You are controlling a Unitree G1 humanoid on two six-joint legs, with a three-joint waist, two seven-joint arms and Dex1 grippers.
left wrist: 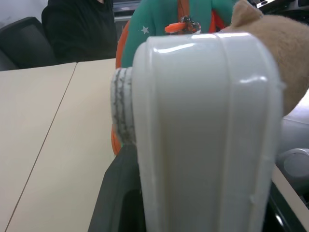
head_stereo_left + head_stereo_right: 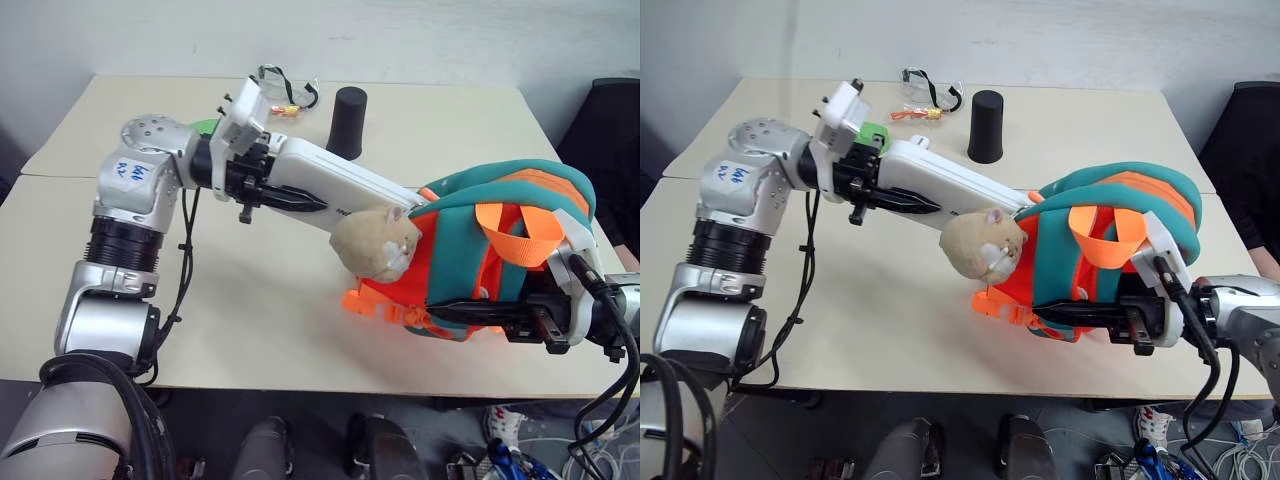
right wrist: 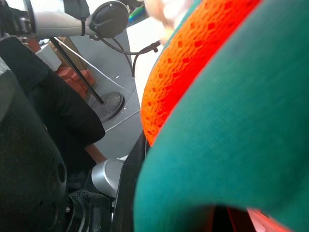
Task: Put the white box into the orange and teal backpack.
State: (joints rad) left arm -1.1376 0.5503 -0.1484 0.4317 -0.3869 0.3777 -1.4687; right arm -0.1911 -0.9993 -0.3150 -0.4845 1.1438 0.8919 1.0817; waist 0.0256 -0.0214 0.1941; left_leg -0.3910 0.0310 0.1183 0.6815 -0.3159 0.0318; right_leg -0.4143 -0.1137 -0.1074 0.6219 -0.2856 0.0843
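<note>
My left gripper (image 2: 298,192) is shut on the white box (image 2: 345,180), a long flat white case held level above the table and pointing toward the orange and teal backpack (image 2: 505,235). The box's far end reaches the backpack's upper edge, just above the tan plush toy (image 2: 375,243), which hides its tip. The left wrist view has the box (image 1: 207,135) close up with the backpack (image 1: 159,19) behind it. Low on the backpack's front, my right gripper (image 2: 452,318) is shut on its teal and orange fabric (image 3: 231,125), holding the bag up near the table's front right.
A black cup (image 2: 347,122) stands at the back of the table (image 2: 120,270). Safety glasses (image 2: 285,85) lie to the left of it, and a green object (image 2: 875,135) sits behind my left wrist. A person in black (image 1: 82,29) sits beyond the table's right side.
</note>
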